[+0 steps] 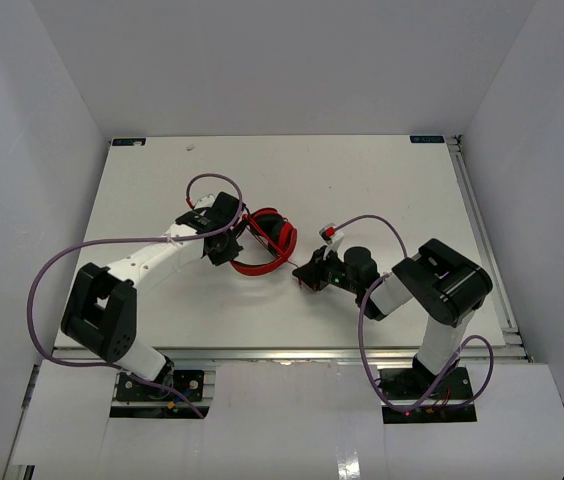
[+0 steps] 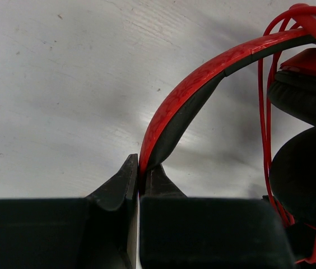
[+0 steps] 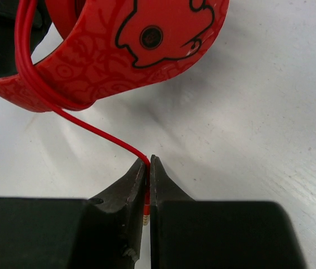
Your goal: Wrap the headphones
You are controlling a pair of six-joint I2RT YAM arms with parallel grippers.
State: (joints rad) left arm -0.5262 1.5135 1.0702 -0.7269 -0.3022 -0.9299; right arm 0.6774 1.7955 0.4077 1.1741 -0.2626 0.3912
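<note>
At the middle of the white desk [image 1: 362, 180], a little left of centre, the red headphones [image 1: 270, 240] lie between the two arms. Desk top matte, faintly scuffed and speckled in the wrist views, with soft shadow under the headband [image 2: 203, 84]. Plain white walls [image 1: 282, 60] close in the left, right and far sides; a metal rail [image 1: 484, 240] runs along the right edge. Left jaws clamped on the headband. Right jaws pinching the thin red cord [image 3: 91, 130], which leads up to the headphones. Purple cables [image 1: 47, 280] loop off both arms.
</note>
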